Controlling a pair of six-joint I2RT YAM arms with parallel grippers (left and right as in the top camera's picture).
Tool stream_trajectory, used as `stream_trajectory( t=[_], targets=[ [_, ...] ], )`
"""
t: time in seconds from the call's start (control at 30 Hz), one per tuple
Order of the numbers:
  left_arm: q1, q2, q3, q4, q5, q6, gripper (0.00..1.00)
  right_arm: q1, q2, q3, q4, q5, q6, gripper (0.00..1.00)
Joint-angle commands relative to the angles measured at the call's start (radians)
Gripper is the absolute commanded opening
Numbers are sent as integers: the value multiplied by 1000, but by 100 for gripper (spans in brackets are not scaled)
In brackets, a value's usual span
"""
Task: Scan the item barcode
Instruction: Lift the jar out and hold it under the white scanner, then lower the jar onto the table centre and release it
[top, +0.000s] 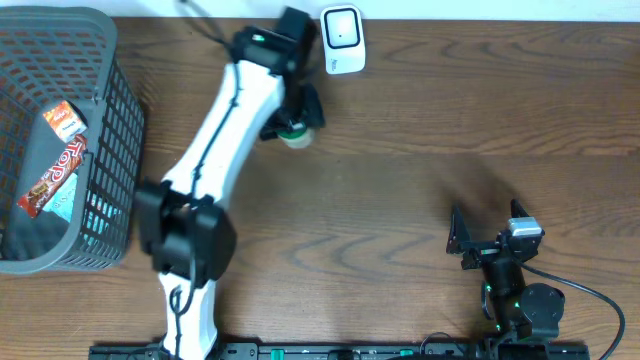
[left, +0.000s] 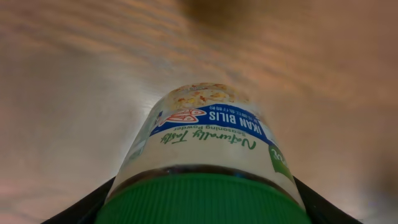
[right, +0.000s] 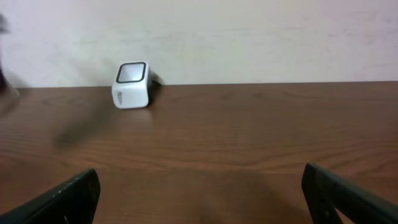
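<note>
Green plastic caps the jar (left: 208, 140) of seasoning powder, and the left gripper (left: 202, 208) is clamped on that cap alone, one dark finger on each side, with the clear body and its blue-and-white label sticking out beyond the grip. From overhead the jar (top: 295, 133) hangs at the far side of the table (top: 450, 120), just near and left of the white scanner (top: 343, 40). I cannot tell whether its base touches the wood. The main risk, as I judge it, is a failed read. No barcode shows on the label face in the wrist view, so it may be turned away from the scanner window, and the jar is off to one side of the window, not in front of it. A grip on a smooth round lid could also let the jar twist or slide out if the wrist rolls to present another face. The small free-standing scanner could be knocked by the arm reaching past it. The right gripper (top: 478, 243) rests at the near right, jaws spread wide and empty, well apart from all this. Counted: one jar, one scanner, two grippers, one grey basket (top: 110, 150) at the far left, and in it two red snack packets (top: 55, 175), with perhaps a paler one beneath.
</note>
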Motion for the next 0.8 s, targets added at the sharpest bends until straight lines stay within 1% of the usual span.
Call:
stream_trajectory(
  t=[0.0, 0.1, 0.17, 0.23, 0.37, 0.57, 0.6, 0.77],
  targets=[
    [-37, 53, 5, -13, -11, 402, 62, 11, -4, -1, -3, -10, 10, 99],
    [-66, 95, 5, -57, 61, 643, 62, 11, -4, -1, -3, -9, 10, 99],
    [-78, 108, 5, -78, 74, 718, 62, 11, -4, -1, -3, -9, 10, 99],
    [-88, 114, 4, -84, 75, 758, 62, 11, -4, -1, -3, -10, 10, 99],
    [-100, 117, -28, -42, 75, 798, 62, 11, -4, -1, -3, -9, 10, 99],
    [-107, 117, -126, 75, 76, 797, 63, 11, -4, -1, -3, -10, 10, 99],
    [-108, 117, -148, 94, 79, 797, 65, 11, -4, -1, -3, -10, 10, 99],
    [-110, 117, -256, 162, 78, 789, 67, 11, -4, -1, -3, -10, 10, 99]
  ],
)
